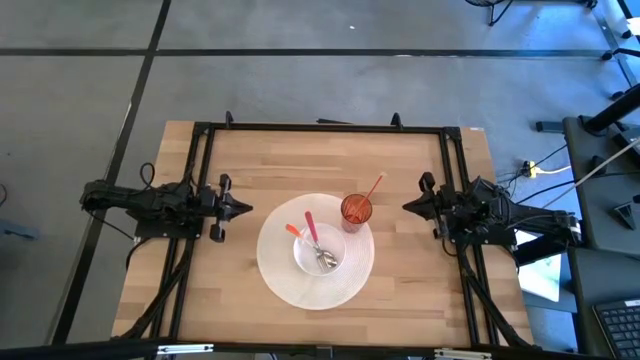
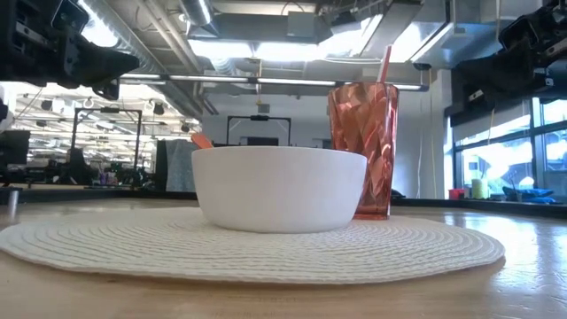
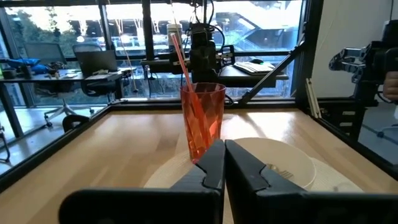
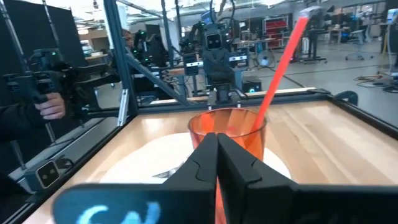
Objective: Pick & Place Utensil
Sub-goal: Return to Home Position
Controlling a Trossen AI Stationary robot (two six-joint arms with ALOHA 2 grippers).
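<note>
A white bowl (image 1: 319,251) stands on a round white placemat (image 1: 280,275) in the middle of the table. Inside it lie two utensils with a pink handle (image 1: 310,226) and an orange handle (image 1: 296,233), their metal heads at the bowl's bottom. Beside the bowl an orange-red tumbler (image 1: 356,210) stands upright with an orange straw (image 1: 373,187) leaning in it. My left gripper (image 1: 243,209) hovers shut at the table's left, left of the placemat. My right gripper (image 1: 408,206) hovers shut at the table's right, right of the tumbler. Both touch nothing.
A black metal frame (image 1: 320,128) runs around the wooden table (image 1: 230,160). In the low view the bowl (image 2: 279,188) and tumbler (image 2: 363,149) stand on the placemat (image 2: 248,248). A person's hand (image 4: 53,106) shows beyond the table in the right wrist view.
</note>
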